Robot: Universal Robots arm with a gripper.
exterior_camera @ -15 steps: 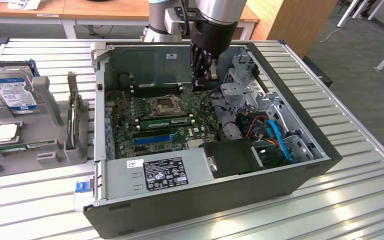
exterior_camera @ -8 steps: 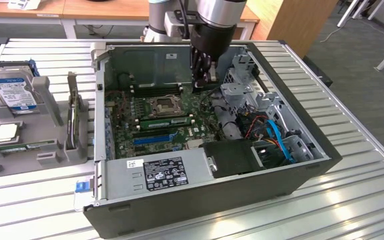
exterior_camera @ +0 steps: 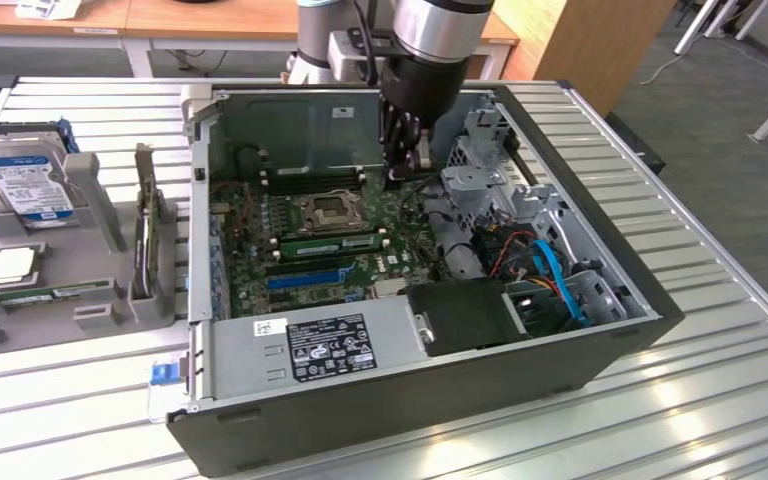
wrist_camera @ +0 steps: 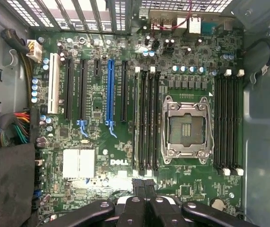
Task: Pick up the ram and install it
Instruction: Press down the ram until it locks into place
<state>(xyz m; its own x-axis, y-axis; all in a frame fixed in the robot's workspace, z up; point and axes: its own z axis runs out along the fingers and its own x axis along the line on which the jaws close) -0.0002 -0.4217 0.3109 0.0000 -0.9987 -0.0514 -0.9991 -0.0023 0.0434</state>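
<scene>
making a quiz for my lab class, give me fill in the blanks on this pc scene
1. The gripper hangs inside the case with its jaws ___.
2. The CPU socket is ___.
3. Besides white and black, one expansion slot is ___.
4. The hard drive stands on the exterior view's ___ of the case.
Missing: shut; empty; blue; left.

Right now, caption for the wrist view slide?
Shut black gripper above green Dell motherboard, near black memory slots and empty silver processor socket.
</scene>
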